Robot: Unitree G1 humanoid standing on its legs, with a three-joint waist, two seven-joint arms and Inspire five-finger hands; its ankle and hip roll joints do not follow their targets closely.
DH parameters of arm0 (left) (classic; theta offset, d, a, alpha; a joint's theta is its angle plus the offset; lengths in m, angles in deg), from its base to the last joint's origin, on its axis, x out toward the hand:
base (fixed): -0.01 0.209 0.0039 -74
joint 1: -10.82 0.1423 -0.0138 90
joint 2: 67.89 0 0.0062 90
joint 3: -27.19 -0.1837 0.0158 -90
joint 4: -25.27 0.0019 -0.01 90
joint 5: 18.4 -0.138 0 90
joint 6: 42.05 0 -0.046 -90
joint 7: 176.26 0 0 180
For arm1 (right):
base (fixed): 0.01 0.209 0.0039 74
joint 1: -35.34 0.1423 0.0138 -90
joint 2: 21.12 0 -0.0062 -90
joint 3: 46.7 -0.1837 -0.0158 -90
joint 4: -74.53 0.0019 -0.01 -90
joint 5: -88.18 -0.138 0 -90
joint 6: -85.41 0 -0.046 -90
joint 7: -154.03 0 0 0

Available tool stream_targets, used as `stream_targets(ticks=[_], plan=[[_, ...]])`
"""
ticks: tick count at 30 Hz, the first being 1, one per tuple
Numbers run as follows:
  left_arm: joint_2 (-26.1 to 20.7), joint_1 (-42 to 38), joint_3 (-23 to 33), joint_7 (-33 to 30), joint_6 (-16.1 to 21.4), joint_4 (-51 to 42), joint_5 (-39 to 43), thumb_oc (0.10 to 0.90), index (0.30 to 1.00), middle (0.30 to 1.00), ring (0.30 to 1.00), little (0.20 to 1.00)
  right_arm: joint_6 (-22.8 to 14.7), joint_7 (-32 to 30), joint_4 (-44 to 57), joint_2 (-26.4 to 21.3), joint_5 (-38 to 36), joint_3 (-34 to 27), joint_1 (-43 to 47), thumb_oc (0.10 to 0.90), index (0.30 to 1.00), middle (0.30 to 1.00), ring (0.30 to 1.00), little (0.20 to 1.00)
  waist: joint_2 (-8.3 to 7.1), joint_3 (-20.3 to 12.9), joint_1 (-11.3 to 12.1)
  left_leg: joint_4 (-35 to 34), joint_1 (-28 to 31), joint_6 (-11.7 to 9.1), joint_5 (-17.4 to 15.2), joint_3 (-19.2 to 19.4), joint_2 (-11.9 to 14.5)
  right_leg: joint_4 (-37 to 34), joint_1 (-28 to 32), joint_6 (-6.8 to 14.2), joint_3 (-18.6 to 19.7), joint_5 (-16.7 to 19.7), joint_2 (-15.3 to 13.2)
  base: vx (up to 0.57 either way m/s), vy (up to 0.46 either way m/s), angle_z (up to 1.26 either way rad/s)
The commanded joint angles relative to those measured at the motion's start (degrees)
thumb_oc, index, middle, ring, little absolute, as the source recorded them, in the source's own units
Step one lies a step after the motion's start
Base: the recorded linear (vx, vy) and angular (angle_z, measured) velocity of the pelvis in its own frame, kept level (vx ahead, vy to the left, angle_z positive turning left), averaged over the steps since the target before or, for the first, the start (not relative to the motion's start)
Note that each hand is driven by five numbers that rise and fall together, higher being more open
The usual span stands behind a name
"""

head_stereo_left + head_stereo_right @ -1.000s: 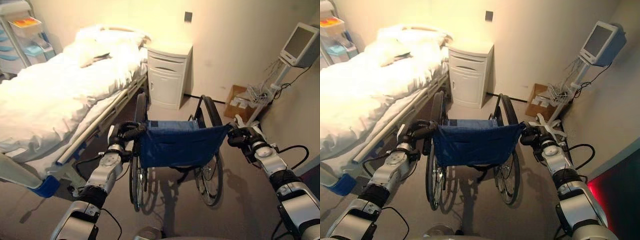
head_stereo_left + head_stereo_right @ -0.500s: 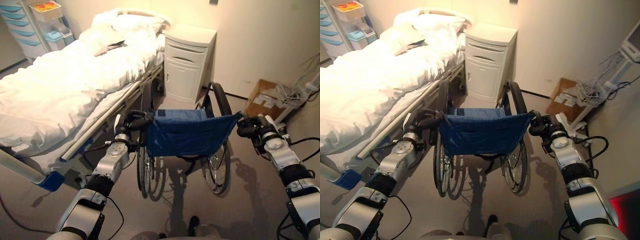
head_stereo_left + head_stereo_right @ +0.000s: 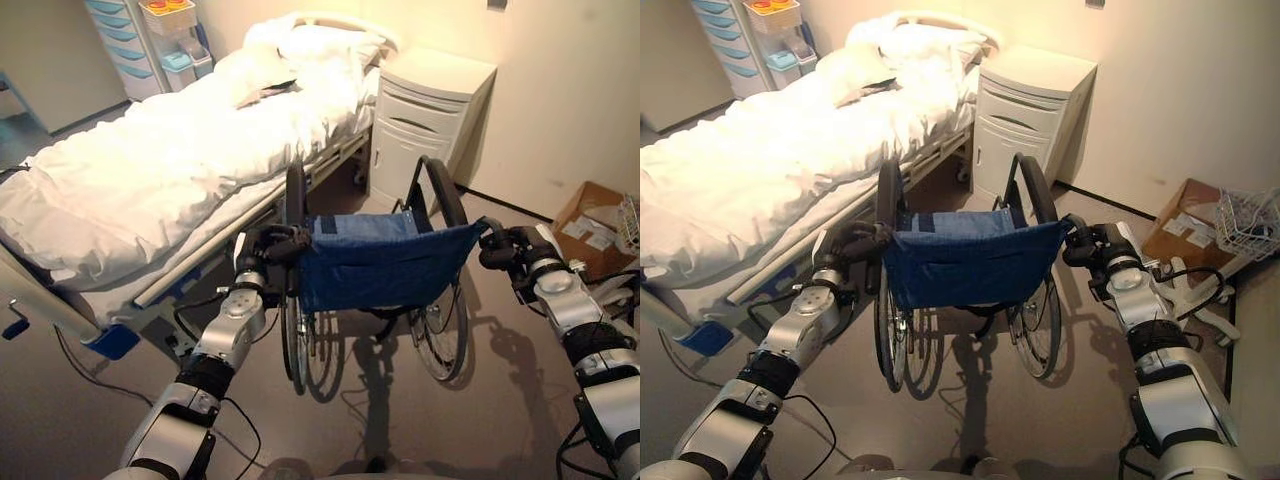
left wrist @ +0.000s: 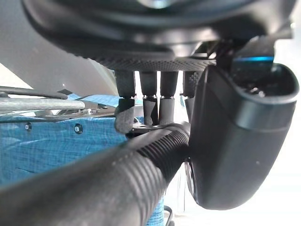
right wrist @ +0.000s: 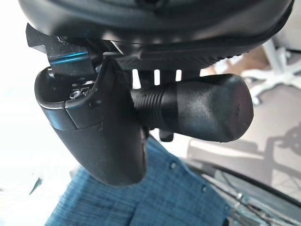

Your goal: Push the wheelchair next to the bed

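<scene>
wheelchair (image 3: 385,265) stands at the centre of the left eye view, its blue back sling facing the camera and its big wheels on the grey floor (image 3: 480,410); the bed (image 3: 150,170) with its white duvet lies at about 10 o'clock from it, the chair's left wheel close to the bed's side rail, and the white bedside cabinet (image 3: 425,115) sits at 12 o'clock beyond it. left hand (image 3: 268,243) is at 9 o'clock of the sling, clenched round the left push handle (image 3: 288,243); right hand (image 3: 505,248) is at 3 o'clock, wrapped round the right push handle. right eye view gives the same layout, with a cardboard box (image 3: 1185,220) at 2 o'clock of the chair and a drawer trolley (image 3: 755,40) at 11 o'clock past the bed. left wrist view has the fingers (image 4: 150,101) curled over the ribbed black grip (image 4: 117,181), thumb (image 4: 235,136) closing against it, blue fabric behind. right wrist view has the thumb (image 5: 94,127) folded across the right grip (image 5: 202,108), whose rounded end sticks out past the hand, blue sling beyond.
</scene>
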Motion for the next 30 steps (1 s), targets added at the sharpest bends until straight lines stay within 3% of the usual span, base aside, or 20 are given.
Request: stream_targets(ticks=[1,4,7,9,12,13,15,17,22,25,28,30], plan=[[0.1,2.5,-0.1,-1.5,-1.1,5.4,-4.7,0.4,0.3,0.3,0.3,0.3,-2.9,10.0,0.2,2.6,0.5,7.2,-3.1,0.4,0.3,0.3,0.3,0.3,2.89,1.9,1.4,-7.8,-4.9,-4.1,12.5,-0.4,3.9,-3.8,3.9,3.8,0.4,4.4,2.6,0.31,0.124,0.21],[-1.4,4.4,1.5,-1.2,-0.8,4.0,-5.2,0.4,0.3,0.3,0.3,0.3,-2.6,9.8,1.7,3.1,0.5,7.3,-4.3,0.4,0.3,0.3,0.3,0.3,5.28,2.8,3.2,-16.7,-8.0,-5.7,19.4,-0.9,7.1,-3.9,8.3,3.5,1.2,1.6,3.6,0.38,0.202,-0.22],[-3.1,6.1,3.3,-0.2,-0.8,3.1,-5.7,0.4,0.3,0.3,0.3,0.3,-1.5,10.4,3.5,2.8,0.3,7.0,-5.3,0.4,0.3,0.3,0.3,0.3,6.23,2.5,3.5,-19.5,-7.7,-5.7,20.4,-0.9,8.7,-2.8,9.7,3.8,1.8,0.2,2.8,0.38,0.273,-0.79],[-4.7,7.0,4.6,1.0,-0.6,3.0,-6.0,0.4,0.3,0.3,0.3,0.3,-1.5,11.1,4.4,2.6,0.7,6.5,-6.2,0.4,0.3,0.3,0.3,0.3,6.91,1.9,3.3,-19.4,-7.1,-5.4,19.3,-0.7,9.7,-1.4,10.6,4.2,2.2,-1.4,1.9,0.42,0.394,-0.85],[-6.2,5.8,4.8,1.4,-1.0,4.5,-4.4,0.4,0.3,0.3,0.3,0.3,-0.7,10.8,4.8,2.9,-1.2,5.7,-6.6,0.4,0.3,0.3,0.3,0.3,6.32,1.4,3.0,-12.3,-8.5,-3.6,11.4,0.1,7.7,2.3,10.2,5.8,1.9,-2.6,-2.0,0.34,0.37,-0.47],[-6.4,5.2,4.9,1.2,-0.5,5.3,-4.5,0.4,0.3,0.3,0.3,0.3,-1.3,10.4,5.7,3.8,-0.2,5.2,-8.0,0.4,0.3,0.3,0.3,0.3,5.88,1.2,3.2,-8.7,-9.9,-2.8,9.4,0.0,6.3,3.8,10.0,7.1,1.8,-1.9,-4.0,0.28,0.334,-0.46],[-6.6,5.1,5.1,1.3,-0.4,5.5,-4.7,0.4,0.3,0.3,0.3,0.3,-1.5,9.4,6.3,4.0,-0.3,5.2,-9.0,0.4,0.3,0.3,0.3,0.3,5.63,1.1,3.3,-8.2,-10.2,-2.5,9.1,0.3,5.9,4.7,9.6,8.0,1.7,-1.2,-5.0,0.21,0.262,-0.41],[-6.8,4.6,4.6,0.7,-0.6,5.7,-4.3,0.4,0.3,0.3,0.3,0.3,-3.7,8.8,7.1,3.7,0.6,2.8,-12.4,0.4,0.3,0.3,0.3,0.3,5.11,0.8,3.2,-9.4,-9.1,-0.2,8.3,0.9,2.7,11.0,7.8,9.8,2.0,4.2,-8.2,0.32,0.374,-0.34],[-6.7,5.0,4.1,-0.2,-0.5,4.6,-5.6,0.4,0.3,0.3,0.3,0.3,-6.0,8.2,6.0,3.4,1.7,1.5,-13.7,0.4,0.3,0.3,0.3,0.3,4.58,-0.4,4.0,-13.3,-6.9,1.5,7.7,2.8,0.1,16.4,5.1,10.6,0.7,9.8,-8.6,0.22,0.168,-0.21],[-5.9,4.8,3.6,-0.6,-0.3,4.7,-6.7,0.4,0.3,0.3,0.3,0.3,-5.9,7.7,4.7,3.6,1.5,2.4,-11.6,0.4,0.3,0.3,0.3,0.3,4.69,-0.2,3.5,-16.0,-4.4,1.4,8.0,2.6,-0.6,10.1,0.7,9.5,0.9,8.6,-5.6,0.23,-0.01,-0.2],[-5.6,4.1,3.5,-1.5,-0.2,5.0,-6.9,0.4,0.3,0.3,0.3,0.3,-5.8,8.0,3.4,3.5,0.9,3.2,-9.1,0.4,0.3,0.3,0.3,0.3,4.57,0.5,2.5,-16.8,-2.1,1.4,7.2,3.0,-0.9,4.6,-3.7,9.0,0.1,9.9,-4.0,0.2,-0.07,-0.08],[-5.4,3.8,3.9,-2.2,-0.3,4.5,-7.3,0.4,0.3,0.3,0.3,0.3,-5.4,8.1,3.2,3.6,0.9,4.0,-7.7,0.4,0.3,0.3,0.3,0.3,3.26,1.5,0.6,-16.7,1.2,2.1,3.2,3.1,-3.0,-2.9,-10.1,9.9,0.2,15.4,-3.3,0.3,-0.144,0.06]])
